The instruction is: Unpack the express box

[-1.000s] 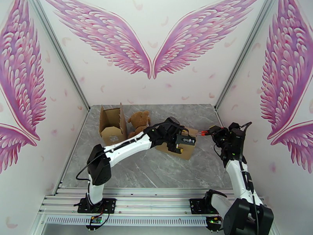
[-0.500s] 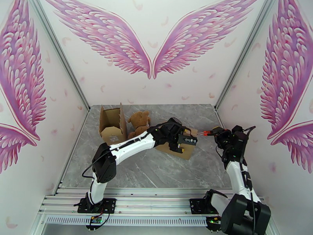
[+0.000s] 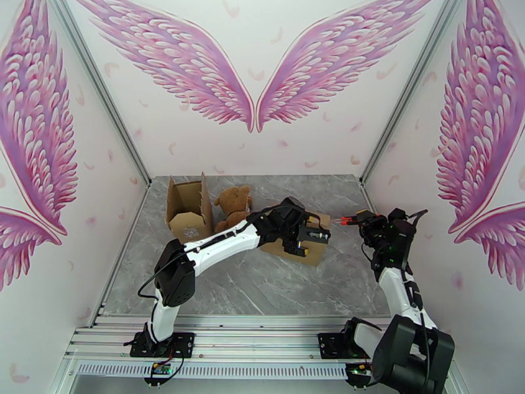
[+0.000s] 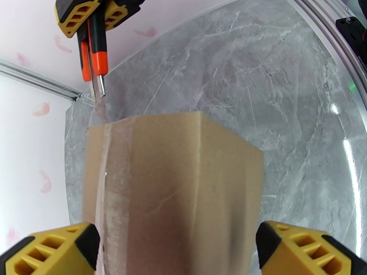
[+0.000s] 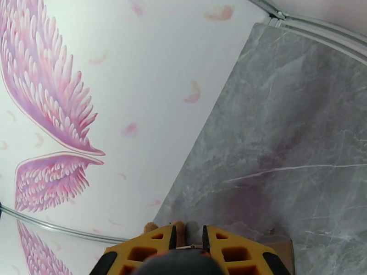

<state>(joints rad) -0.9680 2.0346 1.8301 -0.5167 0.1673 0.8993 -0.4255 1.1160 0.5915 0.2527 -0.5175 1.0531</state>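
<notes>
Left wrist: box [image 4: 174, 189] within end effector [image 4: 176, 241]

— Top view?
— High behind the arm bases [image 3: 161, 343], looking down and forward over the whole worktop [image 3: 262, 284] to the wall [image 3: 256, 146].
— Left wrist?
— Close over the box [image 4: 174, 189], its own jaws in the bottom corners. The cutter [image 4: 94, 56] at upper left also shows from the top.
— Right wrist?
— Low, facing across the worktop to the wall, jaws at the bottom edge.
</notes>
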